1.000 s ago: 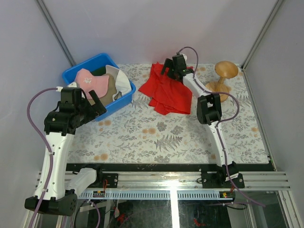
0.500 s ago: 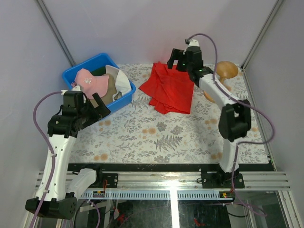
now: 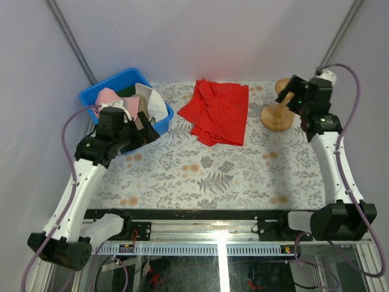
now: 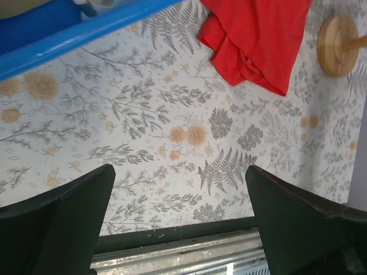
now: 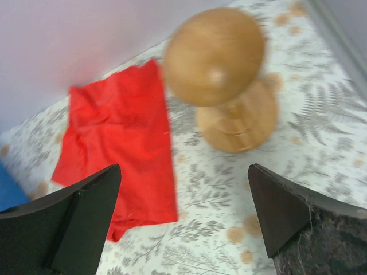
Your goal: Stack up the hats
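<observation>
The hats lie heaped in a blue bin (image 3: 124,80) at the back left. A pink hat (image 3: 107,96), a tan one, a white one (image 3: 152,102) and a strip of a dark green one (image 3: 127,91) show; my left arm hides the rest. My left gripper (image 3: 144,131) hangs open over the bin's near rim (image 4: 86,34), which runs across the top of the left wrist view. Only tablecloth shows between its fingers (image 4: 69,212). My right gripper (image 3: 288,96) is open at the back right, empty, beside the wooden stand (image 5: 215,54).
A red cloth (image 3: 220,112) lies spread at the back middle, between the bin and the wooden mushroom-shaped stand (image 3: 279,115). The cloth (image 4: 258,40) also shows in the left wrist view and the cloth (image 5: 120,137) in the right wrist view. Grey walls enclose the floral-covered table (image 3: 206,170).
My right arm has swung from the red cloth to the right, over by the wooden stand, leaving the cloth spread out. My left gripper has moved right and further back, up to the bin's front rim.
</observation>
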You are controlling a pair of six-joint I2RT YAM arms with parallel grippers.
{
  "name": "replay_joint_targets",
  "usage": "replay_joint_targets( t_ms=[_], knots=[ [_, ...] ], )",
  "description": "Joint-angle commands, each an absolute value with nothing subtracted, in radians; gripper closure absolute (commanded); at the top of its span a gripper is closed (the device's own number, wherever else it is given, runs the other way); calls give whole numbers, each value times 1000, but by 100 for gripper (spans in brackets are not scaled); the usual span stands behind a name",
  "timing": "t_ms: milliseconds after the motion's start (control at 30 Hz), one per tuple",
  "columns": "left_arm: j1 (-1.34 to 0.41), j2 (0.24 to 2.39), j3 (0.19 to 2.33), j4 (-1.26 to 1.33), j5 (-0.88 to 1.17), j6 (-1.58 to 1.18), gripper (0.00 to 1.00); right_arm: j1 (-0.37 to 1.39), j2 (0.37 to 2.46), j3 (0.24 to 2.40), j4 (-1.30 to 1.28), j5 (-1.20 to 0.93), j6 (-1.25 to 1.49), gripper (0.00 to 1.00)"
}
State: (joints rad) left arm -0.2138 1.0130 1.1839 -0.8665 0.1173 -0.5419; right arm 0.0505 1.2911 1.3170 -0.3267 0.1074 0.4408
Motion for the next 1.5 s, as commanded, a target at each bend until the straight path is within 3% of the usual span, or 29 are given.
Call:
replay_joint_targets(
  t_ms=[0, 233, 500, 700, 1067, 1367, 1467],
  knots=[
    [-323, 1084, 1241, -765, 28, -560, 4, -76, 1244, 1308, -396, 106, 509, 1],
    [-430, 1164, 1282, -732, -38, -610, 4, -262, 1262, 1244, -438, 72, 704, 1],
    [-431, 1165, 1294, -734, -82, -570, 2, -458, 1415, 1106, -217, -173, 886, 4],
    [-430, 1207, 1278, -729, -62, -572, 1, -460, 1731, 1258, -186, -425, 842, 18],
    [-430, 1268, 1278, -722, -64, -551, 1, -451, 2022, 1441, -57, -419, 790, 29],
    [-430, 1270, 1265, -755, -93, -542, 1, -415, 2315, 1782, -119, -431, 766, 42],
    [-431, 1272, 1266, -767, -101, -540, 1, -392, 2412, 1910, -153, -444, 772, 43]
  ],
)
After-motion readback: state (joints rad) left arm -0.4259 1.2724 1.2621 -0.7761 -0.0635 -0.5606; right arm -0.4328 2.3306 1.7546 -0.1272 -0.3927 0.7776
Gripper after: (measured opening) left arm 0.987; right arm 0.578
